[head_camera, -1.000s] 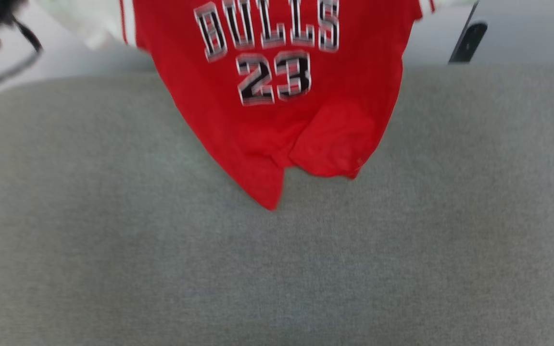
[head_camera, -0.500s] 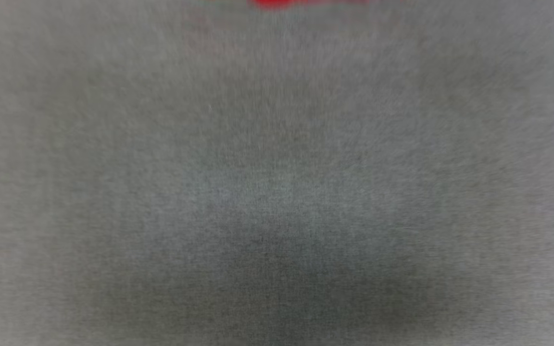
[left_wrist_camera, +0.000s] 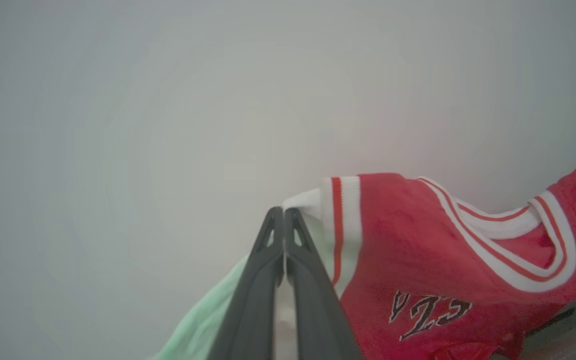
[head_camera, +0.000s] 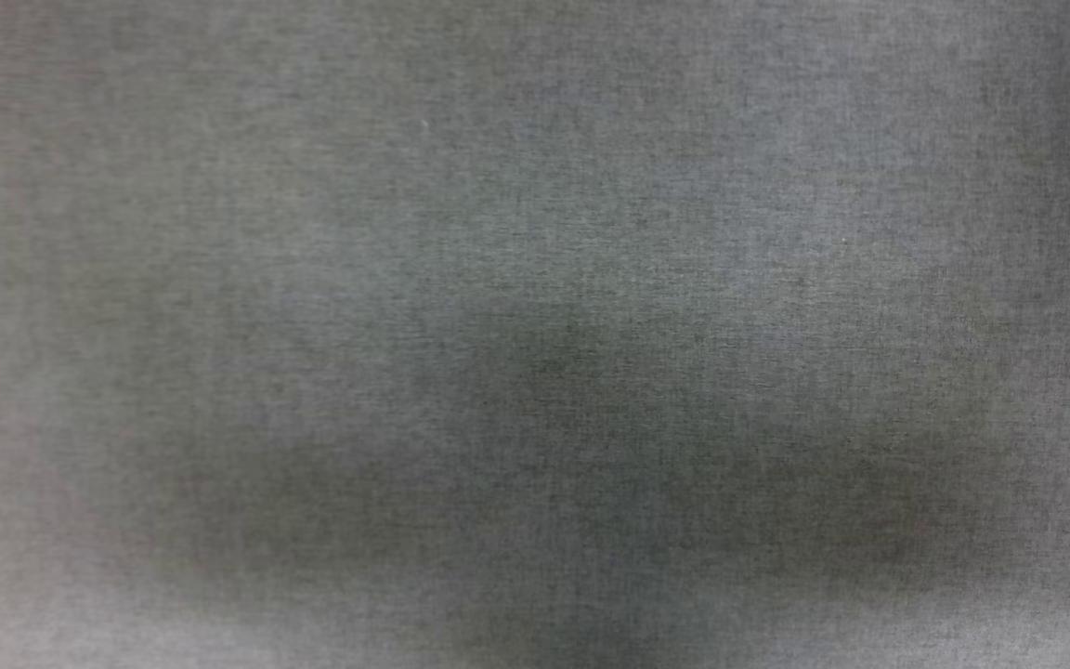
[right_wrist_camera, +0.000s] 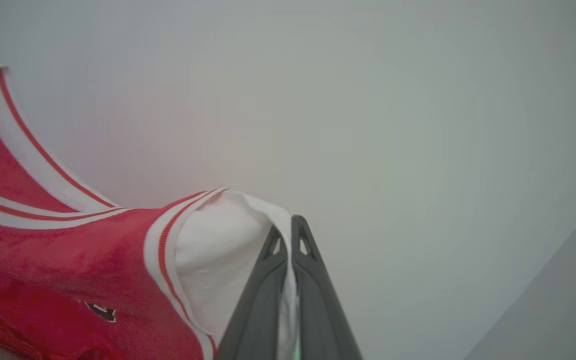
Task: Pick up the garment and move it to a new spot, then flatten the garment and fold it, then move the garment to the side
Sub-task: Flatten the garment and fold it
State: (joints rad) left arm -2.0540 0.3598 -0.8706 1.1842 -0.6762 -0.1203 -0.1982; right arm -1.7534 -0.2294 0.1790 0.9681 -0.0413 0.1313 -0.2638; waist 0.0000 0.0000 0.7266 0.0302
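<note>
Pale wall [left_wrist_camera: 168, 100] behind; left fingers [left_wrist_camera: 258, 290] and right fingers [right_wrist_camera: 318, 300] pinch the garment's [left_wrist_camera: 408, 235] sleeves, body slung between.

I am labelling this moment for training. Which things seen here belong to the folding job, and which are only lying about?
Job:
- garment, held at its white sleeves
- left gripper, shut on it
- right gripper, shut on it

Only there:
- grey cloth surface
- pale green cloth, perhaps separate

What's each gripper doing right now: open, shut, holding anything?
Left gripper: closed, pinching a white sleeve of the red shirt.
Right gripper: closed, pinching the other white sleeve of the red shirt.
</note>
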